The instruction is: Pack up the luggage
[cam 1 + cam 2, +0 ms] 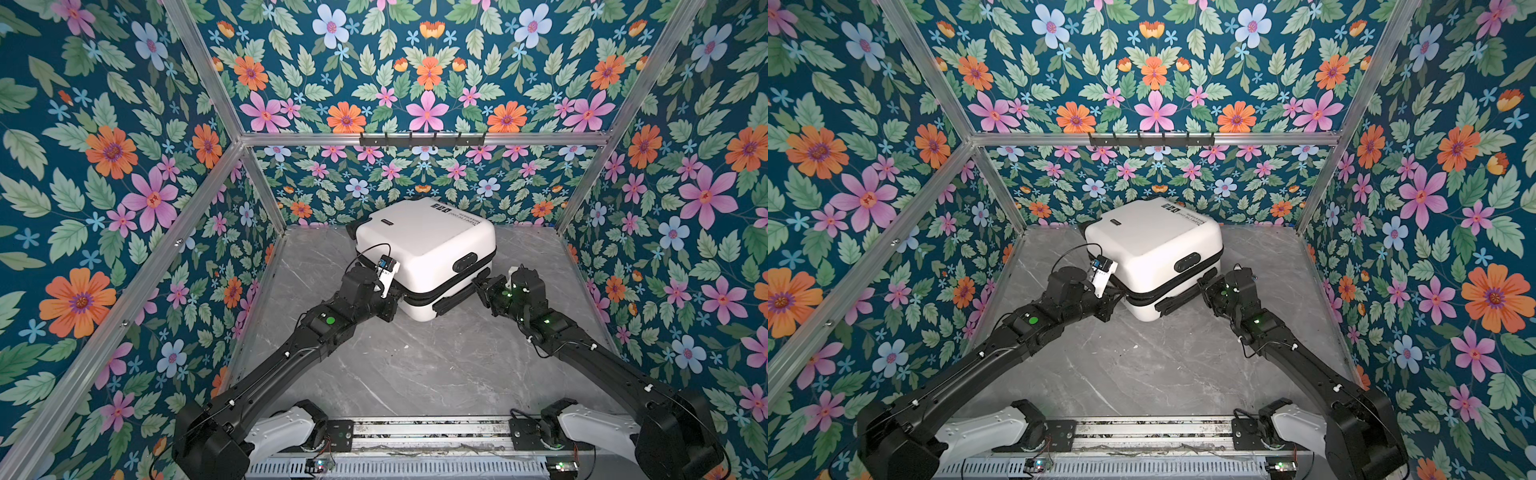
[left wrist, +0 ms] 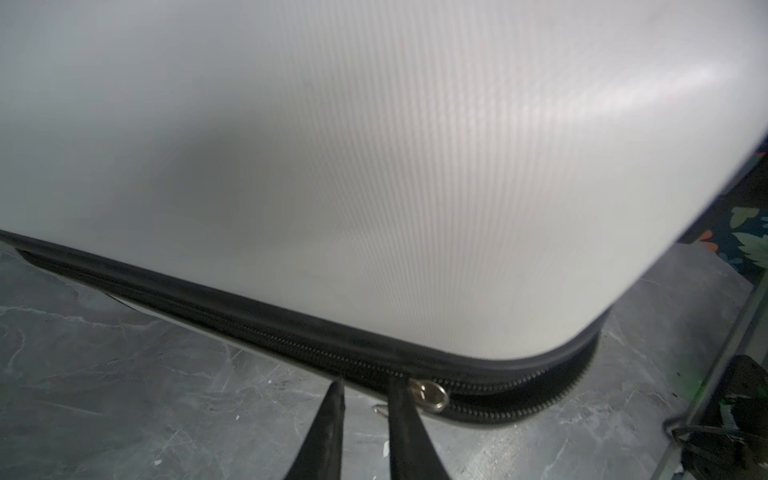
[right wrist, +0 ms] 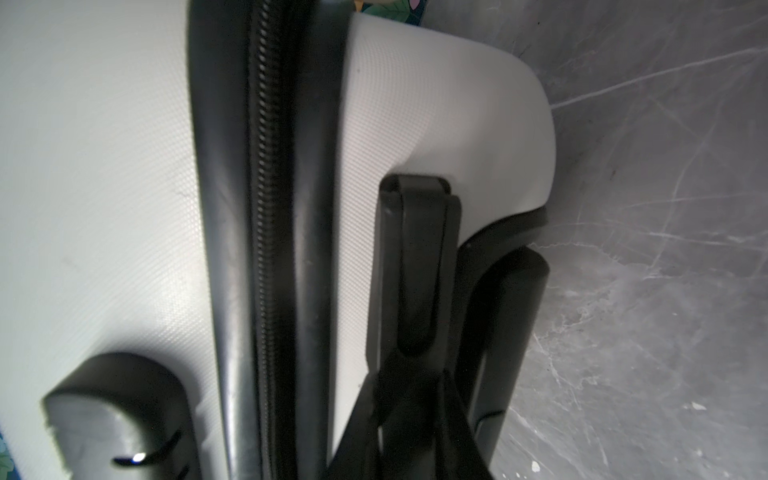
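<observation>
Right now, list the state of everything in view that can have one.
luggage: lid down, lying flat on the table.
zipper: closed on one side of the slider, open past it round the corner.
left gripper: jaws narrow beside the slider, grip unclear.
right gripper: shut on the side handle.

Grey marble tabletop (image 1: 415, 365) w/ white luggage (image 1: 424, 237) lying flat twd back.
</observation>
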Robot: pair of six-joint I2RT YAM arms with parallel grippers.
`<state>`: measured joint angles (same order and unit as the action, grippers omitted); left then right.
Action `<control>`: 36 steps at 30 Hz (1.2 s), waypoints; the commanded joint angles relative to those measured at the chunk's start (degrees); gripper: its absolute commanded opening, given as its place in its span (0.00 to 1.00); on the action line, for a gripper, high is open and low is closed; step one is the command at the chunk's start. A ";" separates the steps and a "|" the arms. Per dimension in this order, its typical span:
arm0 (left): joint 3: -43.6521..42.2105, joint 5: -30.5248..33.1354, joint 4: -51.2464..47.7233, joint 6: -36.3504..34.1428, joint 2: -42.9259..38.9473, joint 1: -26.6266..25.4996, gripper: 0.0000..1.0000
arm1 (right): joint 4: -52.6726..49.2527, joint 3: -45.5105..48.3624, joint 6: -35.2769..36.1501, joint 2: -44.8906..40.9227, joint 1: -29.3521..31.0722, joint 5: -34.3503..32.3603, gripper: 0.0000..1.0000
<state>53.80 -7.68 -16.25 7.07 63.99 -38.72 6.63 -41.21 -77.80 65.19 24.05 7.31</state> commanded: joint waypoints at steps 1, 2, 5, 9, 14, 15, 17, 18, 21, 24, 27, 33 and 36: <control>-0.48 -2.65 1.15 -0.27 -0.15 0.05 0.29 | 16.96 -0.89 3.18 -0.77 0.27 2.44 0.00; -0.77 -3.02 1.22 -0.09 -0.41 0.05 0.32 | 16.97 -0.80 3.18 -0.80 0.23 2.38 0.00; -1.95 -2.04 -0.31 -0.04 -2.16 0.05 0.41 | 16.95 -0.71 3.08 -1.08 0.27 2.20 0.00; -3.34 -1.31 -3.08 -0.86 -5.11 0.05 0.48 | 16.74 -0.56 3.20 -1.46 0.29 2.07 0.00; -4.90 -2.51 -2.09 -2.23 -6.04 -0.04 0.43 | 16.40 -0.61 3.20 -1.68 0.28 2.14 0.00; -5.13 -2.60 -1.27 -2.40 -6.06 -0.04 0.44 | 16.42 -0.71 3.27 -1.60 0.26 2.14 0.00; -5.49 -2.11 -0.63 -2.82 -5.49 -0.04 0.48 | 16.44 -0.93 3.20 -1.55 0.29 2.05 0.00; -5.50 -2.16 -0.54 -3.25 -4.96 -0.04 0.48 | 16.39 -1.05 3.27 -1.45 0.26 2.09 0.00; -5.50 -4.43 0.14 -4.16 -3.76 -0.04 0.48 | 16.34 -1.06 3.18 -1.46 0.25 2.05 0.00; -5.52 -6.94 1.50 -3.87 -3.35 -0.28 0.49 | 16.05 -0.74 3.18 -1.81 0.27 1.70 0.00; -5.54 -7.66 2.34 -3.00 -2.71 -0.51 0.49 | 15.88 -0.54 3.26 -2.17 0.29 1.48 0.00; -4.76 -8.15 4.01 -2.07 -1.04 -1.18 0.47 | 15.93 -0.54 3.26 -2.13 0.29 1.30 0.00; -4.67 -9.03 4.81 -1.58 -0.37 -1.25 0.48 | 16.00 -0.79 3.27 -1.83 0.30 1.43 0.00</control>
<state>48.80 -14.85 -14.63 4.64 63.16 -39.77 6.57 -41.19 -77.49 64.05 24.14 5.89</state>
